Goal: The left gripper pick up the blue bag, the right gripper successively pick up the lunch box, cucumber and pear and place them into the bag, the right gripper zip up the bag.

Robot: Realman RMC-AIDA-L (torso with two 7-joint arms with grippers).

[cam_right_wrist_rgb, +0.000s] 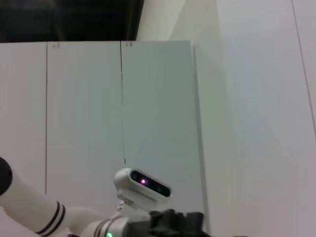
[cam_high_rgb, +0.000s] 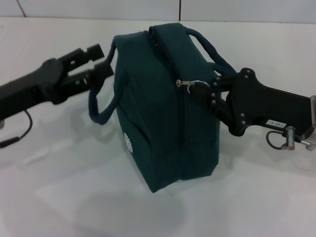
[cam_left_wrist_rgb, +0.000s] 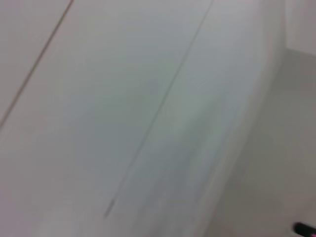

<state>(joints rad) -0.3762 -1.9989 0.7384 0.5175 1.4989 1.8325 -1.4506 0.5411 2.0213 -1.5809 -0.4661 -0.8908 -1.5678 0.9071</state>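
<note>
The blue bag [cam_high_rgb: 163, 123] stands upright on the white table [cam_high_rgb: 59, 192] in the head view. My left gripper [cam_high_rgb: 101, 65] is open beside its near handle strap [cam_high_rgb: 97, 108], at the bag's upper left. My right gripper [cam_high_rgb: 200, 90] is pressed against the bag's right side, shut on the metal zipper pull [cam_high_rgb: 183, 83]. The zipper line across the top looks partly open. The lunch box, cucumber and pear are out of view. Neither wrist view shows the bag or any fingers.
The bag's second handle [cam_high_rgb: 210, 47] arches over its far side. A thin cable [cam_high_rgb: 22, 133] dangles under my left arm. The left wrist view shows only a pale blurred wall. The right wrist view shows wall panels and my left wrist camera [cam_right_wrist_rgb: 143, 183].
</note>
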